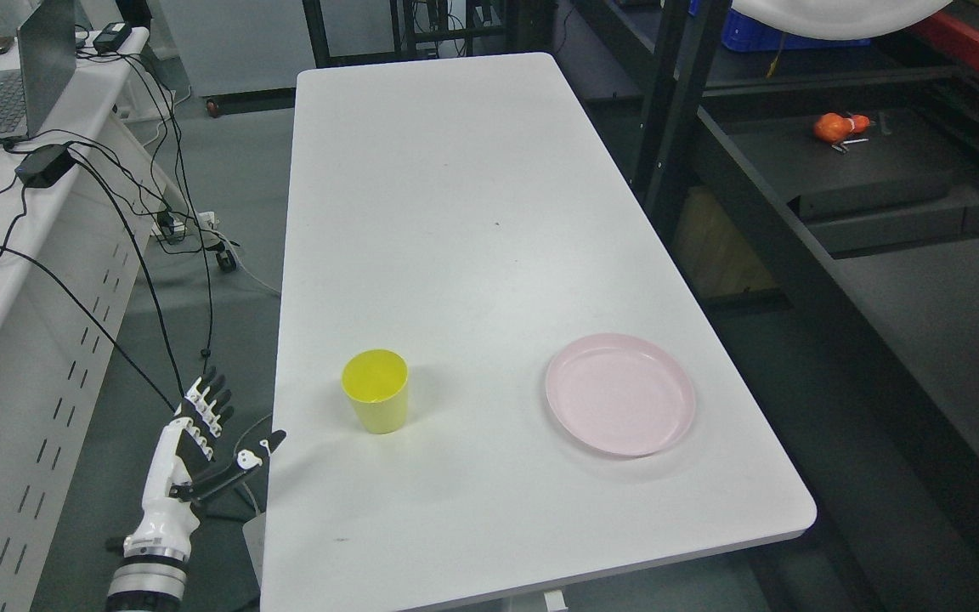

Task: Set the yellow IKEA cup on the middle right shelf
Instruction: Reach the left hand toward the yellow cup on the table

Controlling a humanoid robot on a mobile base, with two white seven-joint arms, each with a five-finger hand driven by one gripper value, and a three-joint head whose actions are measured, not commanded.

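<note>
left hand (200,442) off counter's left edge, fingers (216,399) spread wide, holding nothing. yellow plastic cup (376,391) upright on white counter (455,212), near front, left of pink round plate (620,393), apart.

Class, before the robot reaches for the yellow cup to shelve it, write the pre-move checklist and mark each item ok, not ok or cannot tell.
1. Yellow cup stands upright on the white table, mouth up: ok.
2. Cup looks empty: ok.
3. Space around the cup is free; the pink plate lies well apart on its right: ok.
4. Left hand holds nothing, fingers spread, beside the table's left edge, not yet at the cup: ok.
5. Right hand available: cannot tell, it is out of view.
6. Target shelf on the right is free: cannot tell which level is the middle one; an orange object lies on one level.
</note>
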